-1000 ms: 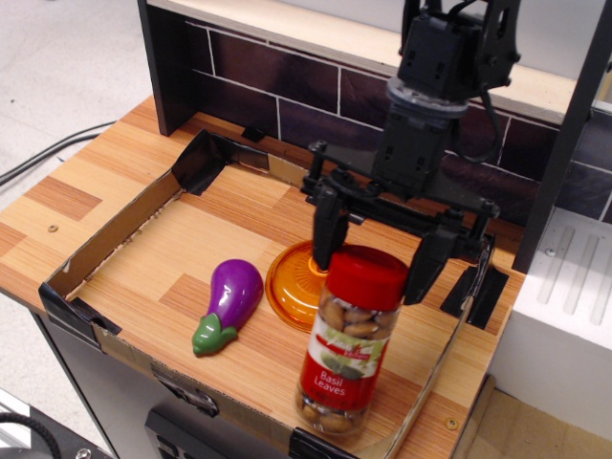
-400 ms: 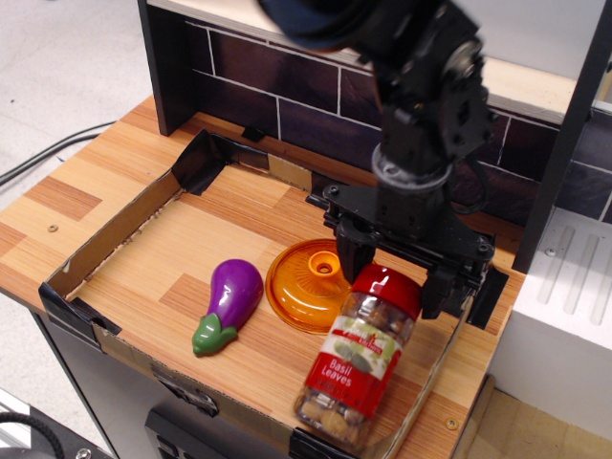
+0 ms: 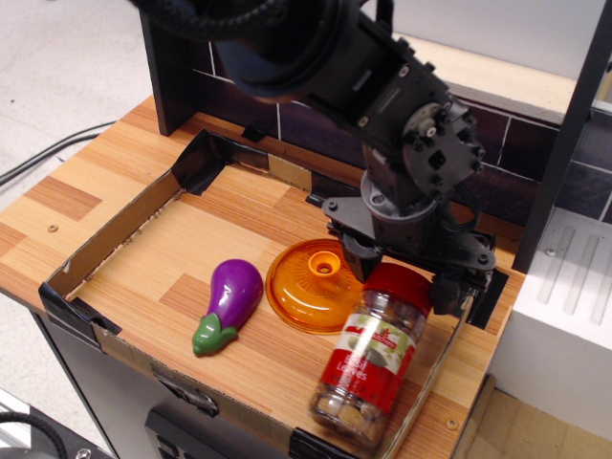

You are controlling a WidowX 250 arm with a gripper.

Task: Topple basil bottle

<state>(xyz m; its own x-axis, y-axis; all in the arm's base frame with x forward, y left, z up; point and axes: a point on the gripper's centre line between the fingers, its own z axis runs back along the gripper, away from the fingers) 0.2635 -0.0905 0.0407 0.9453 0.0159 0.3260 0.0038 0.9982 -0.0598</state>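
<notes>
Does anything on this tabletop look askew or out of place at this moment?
The basil bottle is tilted, not upright: its red cap leans back toward the wall and sits between the gripper fingers. It is intact, cap on, nothing spilled. The orange lid and toy eggplant lie flat and look normal.

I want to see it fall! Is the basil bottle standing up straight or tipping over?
Tipping, not down yet. The basil bottle leans with its red cap under the gripper and its base nearer the tray's front edge.

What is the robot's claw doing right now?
Gripper: fingers on either side of the red cap of the tilted basil bottle, holding it.
</notes>
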